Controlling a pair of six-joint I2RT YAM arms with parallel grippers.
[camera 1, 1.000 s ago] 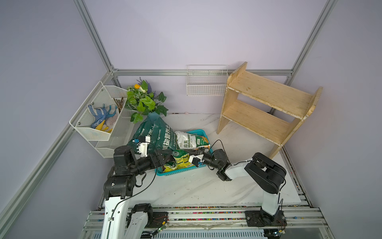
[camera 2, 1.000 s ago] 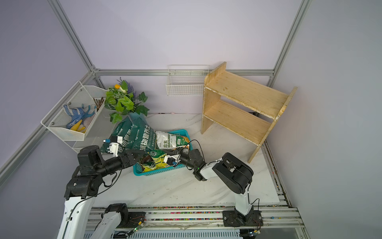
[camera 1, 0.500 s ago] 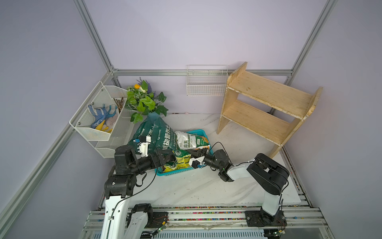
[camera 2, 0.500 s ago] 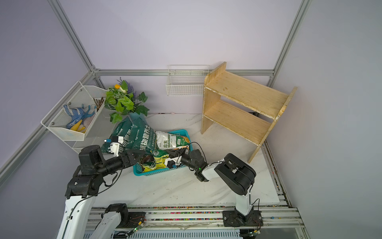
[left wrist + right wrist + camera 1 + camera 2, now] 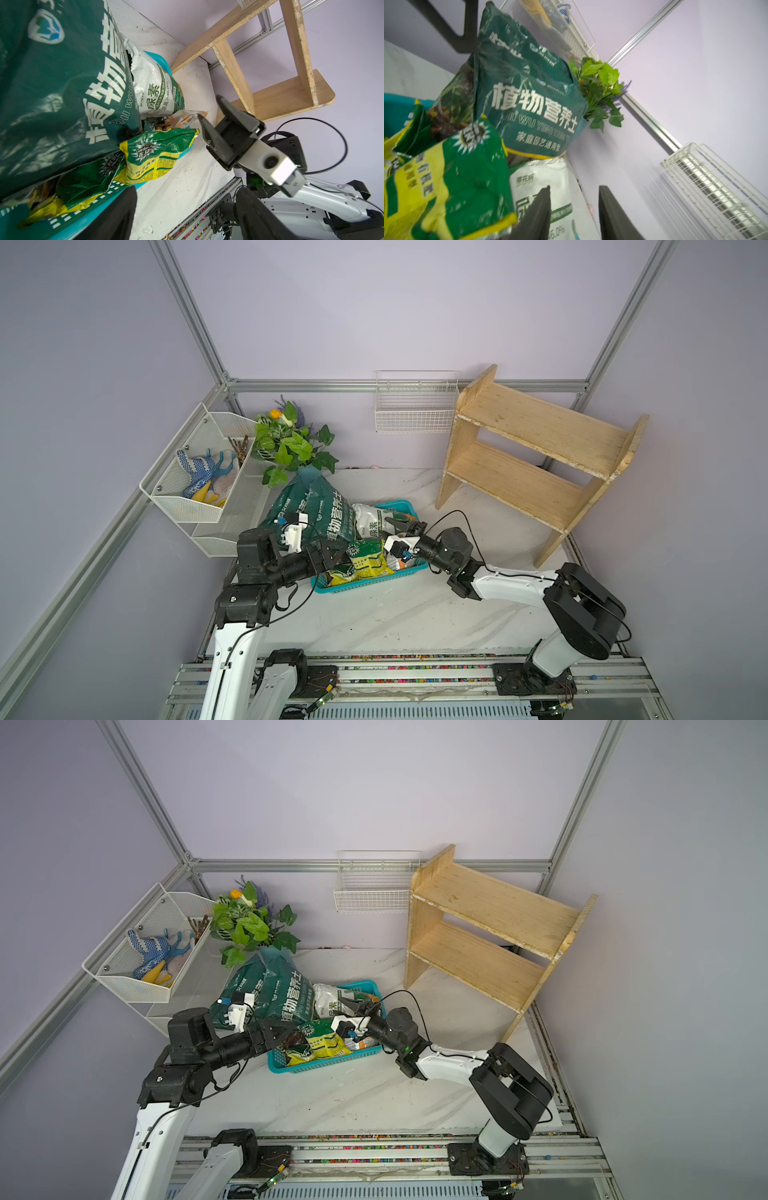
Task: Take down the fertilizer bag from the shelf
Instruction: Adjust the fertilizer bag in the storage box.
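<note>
Right end effector (image 5: 207,106), spread and empty, hangs just beside the fertilizer bag (image 5: 153,153) lying in the basket (image 5: 83,214); shelf (image 5: 280,97) well apart.

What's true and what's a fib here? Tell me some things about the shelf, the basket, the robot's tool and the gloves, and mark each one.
1. A bag sits on the wooden shelf. False: both its boards are bare.
2. The teal basket holds several bags. True.
3. The right tool is clamped on a bag. False: its jaws stand apart with nothing between them.
4. Blue dotted gloves lie in the white mesh rack. True.
</note>
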